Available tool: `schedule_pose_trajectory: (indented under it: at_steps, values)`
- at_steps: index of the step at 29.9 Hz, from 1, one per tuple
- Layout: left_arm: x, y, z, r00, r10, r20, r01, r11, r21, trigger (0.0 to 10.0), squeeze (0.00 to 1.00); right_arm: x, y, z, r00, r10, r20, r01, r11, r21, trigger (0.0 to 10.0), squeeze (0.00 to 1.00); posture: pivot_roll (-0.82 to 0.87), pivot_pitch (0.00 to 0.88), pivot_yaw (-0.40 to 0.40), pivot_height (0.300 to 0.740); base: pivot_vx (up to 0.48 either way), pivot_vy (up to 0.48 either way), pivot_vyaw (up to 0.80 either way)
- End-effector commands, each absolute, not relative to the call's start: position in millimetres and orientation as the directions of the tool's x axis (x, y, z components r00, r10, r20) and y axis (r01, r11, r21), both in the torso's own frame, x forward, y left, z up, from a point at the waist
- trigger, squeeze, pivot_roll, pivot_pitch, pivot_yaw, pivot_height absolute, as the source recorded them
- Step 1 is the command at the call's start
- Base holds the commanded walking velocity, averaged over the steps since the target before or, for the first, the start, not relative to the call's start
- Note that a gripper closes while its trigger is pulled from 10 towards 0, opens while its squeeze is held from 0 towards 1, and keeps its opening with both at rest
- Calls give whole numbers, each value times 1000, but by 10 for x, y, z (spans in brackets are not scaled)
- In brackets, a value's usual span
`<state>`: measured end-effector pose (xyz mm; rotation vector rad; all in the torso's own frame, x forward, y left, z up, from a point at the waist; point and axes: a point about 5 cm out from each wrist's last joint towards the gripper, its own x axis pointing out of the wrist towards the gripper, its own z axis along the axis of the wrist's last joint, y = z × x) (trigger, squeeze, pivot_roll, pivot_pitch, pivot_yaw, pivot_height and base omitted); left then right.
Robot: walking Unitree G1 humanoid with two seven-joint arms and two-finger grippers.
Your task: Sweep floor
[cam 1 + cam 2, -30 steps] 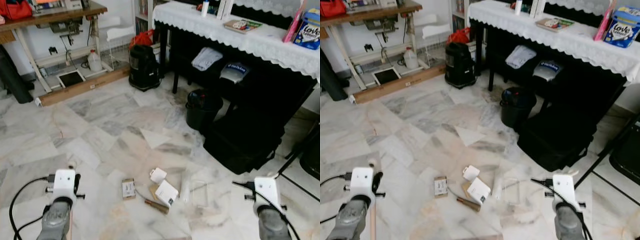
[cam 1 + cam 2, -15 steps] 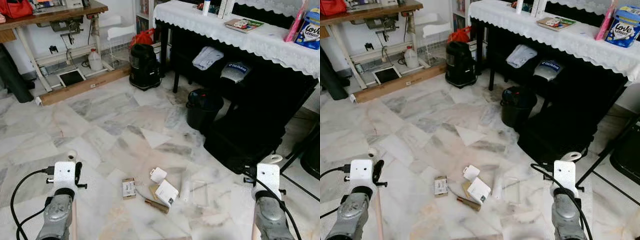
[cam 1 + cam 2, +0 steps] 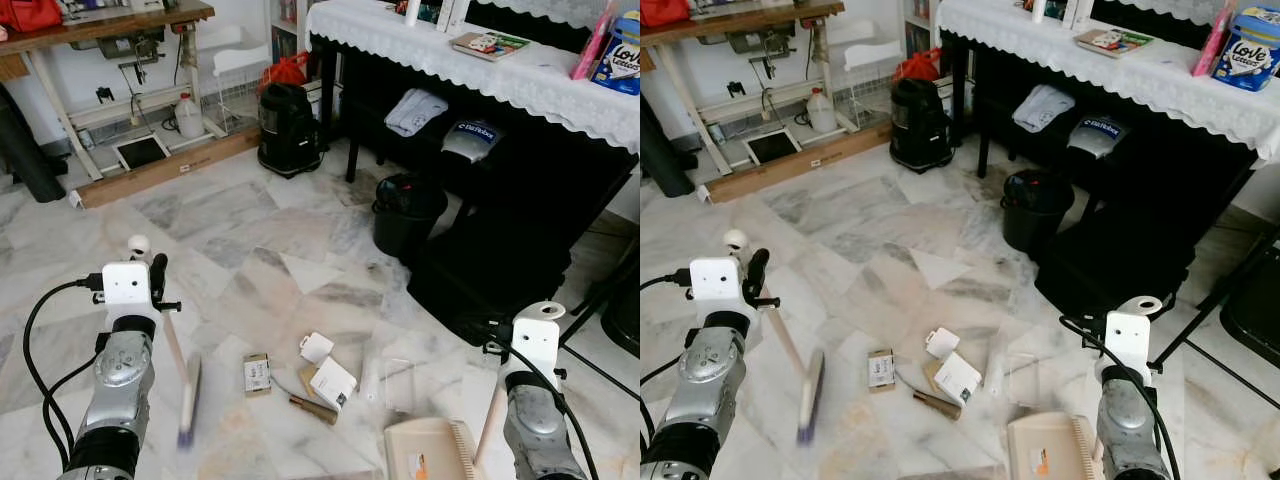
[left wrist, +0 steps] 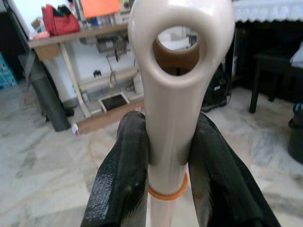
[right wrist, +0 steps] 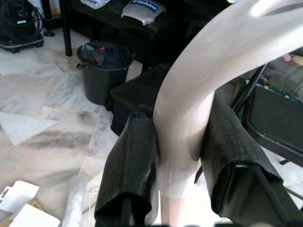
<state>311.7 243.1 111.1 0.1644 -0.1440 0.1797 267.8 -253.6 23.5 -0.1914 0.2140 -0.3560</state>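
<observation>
Nearest, at the right, the dustpan (image 3: pixel 432 450) lies flat on the marble floor (image 3: pixel 230 250), its pale handle (image 5: pixel 199 94) rising into the right gripper (image 5: pixel 182 156), whose fingers are clenched on it; at the left the left gripper (image 4: pixel 165 156) is clamped round the broom handle (image 4: pixel 175 94) just below its hanging eye, and the broom head (image 3: pixel 188 400) sits low near the floor, blurred, left of the rubbish. Between the two tools, a little farther off, lies the litter: a small carton (image 3: pixel 257 376), white boxes (image 3: pixel 332 384), a brown stick (image 3: pixel 313 411) and a clear plastic sheet (image 3: pixel 398 385). Beyond it stand a black bin (image 3: pixel 406 215), a black case (image 3: pixel 490 270) and, farther left, a vacuum (image 3: pixel 289 130); a lace-covered table (image 3: pixel 520 80) closes the far right. The step in hand looks like readying the sweep; next, the broom should drag rightward through the litter toward the dustpan's open edge, which must stay pressed flat.
</observation>
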Motion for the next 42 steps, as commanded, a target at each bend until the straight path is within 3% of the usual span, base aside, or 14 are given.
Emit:
schedule_pose_trajectory:
  at_steps: [1,15,20,37,42]
  values:
    - [3113,2442,1210,970,162,183,-189,971,147,10000,0,2683,-2528,235,916,-361,-173,324,922,-211,10000,0,-42,0,-26,740,0,0,0]
    - [3179,2195,1522,970,55,236,-48,998,-34,10000,0,2649,-2444,138,914,-351,-204,312,929,-201,10000,0,-38,0,-23,740,0,0,0]
    - [3169,2068,1610,972,6,235,20,994,-108,10000,0,2648,-2459,181,901,-407,-150,374,905,-203,10000,0,-31,0,-18,740,0,0,0]
    - [3124,2036,1549,985,-51,166,69,993,-101,10000,0,2707,-2504,310,860,-509,-47,488,846,-215,10000,0,-24,0,-10,740,0,0,0]
    - [3121,2010,1543,985,-68,159,83,992,-91,10000,0,2778,-2440,362,867,-498,-28,488,859,-156,10000,0,-24,0,-6,740,0,0,0]
